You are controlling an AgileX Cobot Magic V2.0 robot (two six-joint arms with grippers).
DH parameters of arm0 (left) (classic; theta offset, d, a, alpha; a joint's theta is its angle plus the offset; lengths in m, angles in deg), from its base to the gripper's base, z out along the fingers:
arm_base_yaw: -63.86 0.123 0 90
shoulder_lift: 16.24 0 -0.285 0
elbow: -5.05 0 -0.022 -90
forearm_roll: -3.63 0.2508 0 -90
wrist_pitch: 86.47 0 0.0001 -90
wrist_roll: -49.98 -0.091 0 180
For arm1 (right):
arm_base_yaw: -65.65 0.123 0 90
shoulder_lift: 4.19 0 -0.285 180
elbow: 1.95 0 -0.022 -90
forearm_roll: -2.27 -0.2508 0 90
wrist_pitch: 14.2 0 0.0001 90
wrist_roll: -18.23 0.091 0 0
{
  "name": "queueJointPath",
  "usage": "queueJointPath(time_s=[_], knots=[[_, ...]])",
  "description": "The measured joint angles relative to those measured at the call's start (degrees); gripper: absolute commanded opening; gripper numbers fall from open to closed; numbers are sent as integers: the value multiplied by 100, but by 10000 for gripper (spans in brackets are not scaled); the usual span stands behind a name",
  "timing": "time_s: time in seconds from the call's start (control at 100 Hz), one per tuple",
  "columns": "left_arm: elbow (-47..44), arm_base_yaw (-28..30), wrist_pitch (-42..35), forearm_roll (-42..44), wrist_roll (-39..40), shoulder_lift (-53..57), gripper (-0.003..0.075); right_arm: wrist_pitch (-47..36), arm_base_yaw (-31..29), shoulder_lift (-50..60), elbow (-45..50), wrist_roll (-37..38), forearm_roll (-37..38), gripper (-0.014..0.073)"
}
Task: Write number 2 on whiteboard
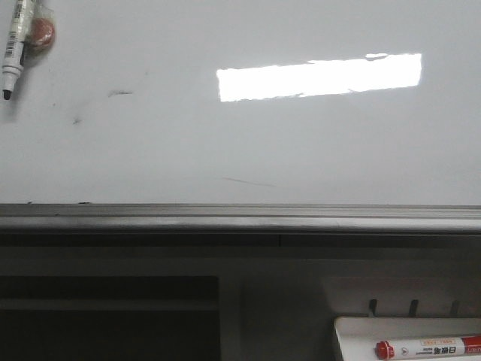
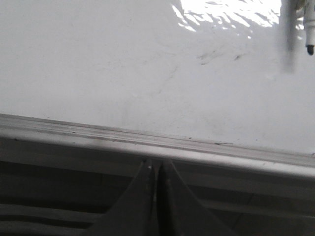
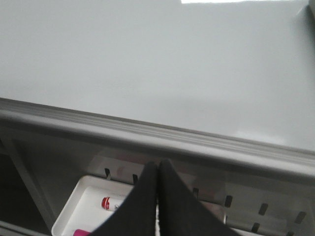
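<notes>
The whiteboard (image 1: 225, 143) fills the front view, glossy white with a bright glare (image 1: 319, 75) and a grey bottom rail (image 1: 225, 218). No number 2 shows on it, only faint smudges (image 1: 119, 93) and a short streak (image 1: 248, 181). A white marker with a black tip (image 1: 15, 45) hangs at the board's top left beside a round red-brown piece (image 1: 41, 34); it also shows in the left wrist view (image 2: 309, 29). My left gripper (image 2: 156, 164) is shut and empty, below the rail (image 2: 197, 150). My right gripper (image 3: 158, 164) is shut and empty, below the rail and over the tray. Neither gripper shows in the front view.
A small white tray (image 1: 353, 331) below the board at the right holds a red-capped marker (image 1: 428, 349). In the right wrist view the tray (image 3: 78, 201) also holds a pink item (image 3: 81, 232). Dark shelving lies under the rail at the left.
</notes>
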Motion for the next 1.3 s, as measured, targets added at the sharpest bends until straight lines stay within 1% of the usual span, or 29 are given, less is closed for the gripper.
queueJointPath(time_s=[0.04, 0.08, 0.14, 0.19, 0.26, 0.32, 0.4, 0.47, 0.57, 0.62, 0.67, 0.74, 0.8, 0.85, 0.88, 0.9, 0.93, 0.94, 0.95, 0.97, 1.0, 1.02, 1.05, 1.11, 1.19, 1.23, 1.3], knots=[[0, 0, -144, -365, 0, 0, -20, -180, 0, 0, 0, 0, -119, -71], [0, 0, -308, -966, 13, 0, -20, -487, 0, 0, 0, 13, -340, -71], [0, 0, -604, -2008, 11, 0, -20, -954, 0, 0, 0, 55, -976, -71], [0, 0, -777, -2717, 24, 0, -20, -1406, 0, 0, 0, 55, -1552, -71], [0, 0, -910, -3550, 35, 0, -20, -1834, 0, 0, 0, 67, -2314, -71], [0, 0, -990, -4200, 43, 0, -20, -2040, 0, 0, 0, 76, -2812, -71], [0, 0, -1029, -5138, 48, 0, -20, -2185, 0, 0, 0, 76, -3202, -71], [0, 0, -1091, -5516, 57, 0, -20, -2228, 0, 0, 0, 78, -3453, -71], [66, 0, -1017, -5597, -215, 0, -20, -2062, 0, 0, -102, 78, -3536, -71], [226, 0, -794, -5480, -472, 0, -20, -1788, 0, 0, -302, 63, -3398, -70], [481, 0, -519, -5253, -723, 0, -20, -1432, 0, 0, -596, 8, -3098, -60], [986, 0, -83, -4734, -1051, -114, -20, -920, 0, -60, -1097, -57, -2649, -6], [1445, 0, 356, -4130, -1253, -389, -3, -479, 0, -249, -1490, -84, -2357, 87], [1853, 0, 784, -3690, -1473, -775, 57, -181, 0, -514, -1825, -92, -2181, 176], [2140, 0, 1076, -3484, -1609, -995, 127, -54, 0, -666, -1972, -98, -2111, 228], [2305, 0, 1239, -3363, -1734, -1168, 161, 16, 0, -785, -2066, -108, -2076, 265], [2516, 0, 1437, -3216, -1921, -1405, 254, 83, 0, -947, -2177, -108, -2044, 309], [2567, 0, 1482, -3195, -1969, -1465, 273, 111, 0, -989, -2203, -108, -2038, 328], [2665, 0, 1569, -3174, -2066, -1582, 309, 122, 0, -1071, -2252, -108, -2026, 337], [2805, 0, 1683, -3124, -2207, -1761, 345, 160, 0, -1197, -2320, -108, -2013, 358], [2976, 0, 1813, -3071, -2381, -1996, 420, 194, 0, -1356, -2400, -119, -2003, 375], [3093, 0, 1876, -3067, -2493, -2167, 454, 219, 0, -1474, -2457, -119, -1991, 381], [3235, 0, 1941, -3053, -2631, -2391, 482, 234, 0, -1626, -2522, -129, -1991, 379], [3482, 0, 2004, -3053, -2930, -2874, 480, 270, 0, -1920, -2648, -129, -1980, 379], [3775, -13, 1978, -3124, -3311, -3409, 434, 289, 0, -2173, -2758, -129, -1978, 379], [3891, -74, 1872, -3149, -3432, -3670, 419, 299, 0, -2254, -2798, -129, -1978, 379], [4080, -248, 1658, -3189, -3550, -4082, 418, 299, 0, -2308, -2831, -129, -1978, 379]])
